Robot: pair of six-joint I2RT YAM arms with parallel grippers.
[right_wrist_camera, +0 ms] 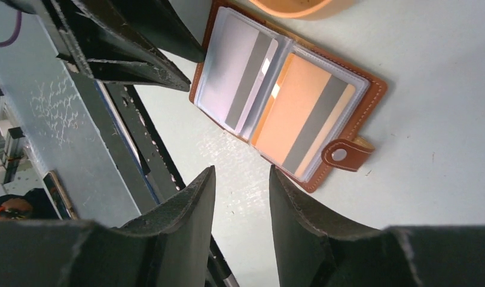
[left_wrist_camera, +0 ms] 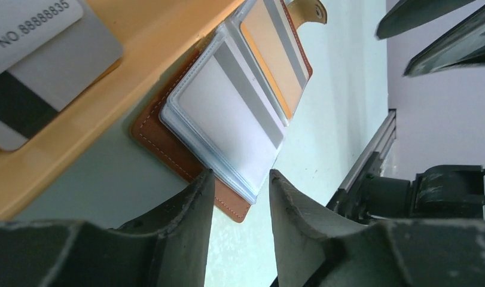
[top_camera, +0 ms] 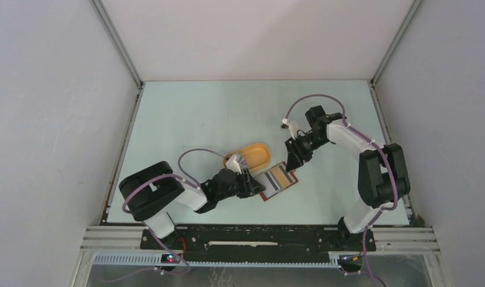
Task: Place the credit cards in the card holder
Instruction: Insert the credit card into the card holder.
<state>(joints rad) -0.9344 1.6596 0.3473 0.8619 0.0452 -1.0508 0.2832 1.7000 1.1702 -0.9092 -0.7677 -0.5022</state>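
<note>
Cards [left_wrist_camera: 42, 72] are waiting in the tray [left_wrist_camera: 138, 54]; the holder [top_camera: 278, 181] is lying open beside it, near the table's [top_camera: 198, 113] middle, two sleeves [right_wrist_camera: 237, 69] already filled. Left gripper [left_wrist_camera: 240, 179] and right gripper [right_wrist_camera: 241, 173] are hovering half open, holding nothing. Likely next: picking another card, gripping its thin edge.

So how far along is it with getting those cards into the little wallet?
Partway. Done: the card holder lies open on the table with a pale card and an orange card showing in its clear sleeves. In hand: nothing; the left gripper, at the holder's edge, and the right gripper, near it, are both open and empty. Left: at least two cards lie in the yellow tray.
</note>
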